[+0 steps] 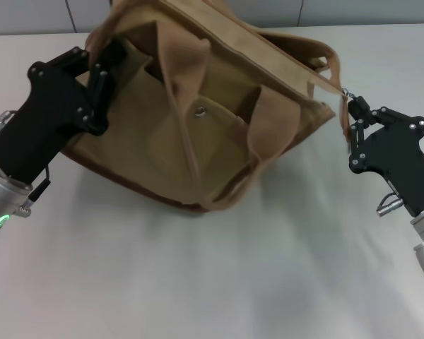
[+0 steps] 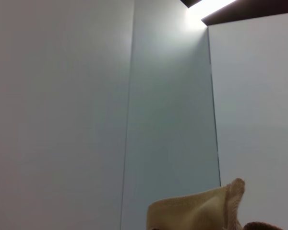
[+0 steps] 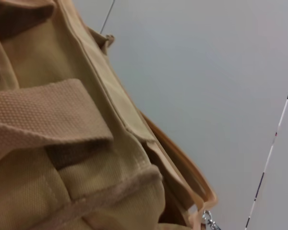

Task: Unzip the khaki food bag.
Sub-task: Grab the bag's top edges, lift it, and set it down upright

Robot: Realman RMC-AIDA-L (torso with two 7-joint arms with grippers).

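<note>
**Khaki bag held at both ends**

Tan canvas is seen tilted on the white surface (image 1: 198, 282): the bag (image 1: 198, 127) is leaned with its front pocket and snap (image 1: 199, 110) facing the head camera. Its left top corner is clamped by the left gripper (image 1: 99, 78). At the right end, the silver pull (image 1: 346, 93) is pinched in the fingers of the right gripper (image 1: 353, 113).

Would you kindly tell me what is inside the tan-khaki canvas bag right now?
Nothing inside the tan-khaki canvas bag shows: its front panel and wide strap handles cover the interior. The left gripper holds one end, the right gripper the other.
</note>
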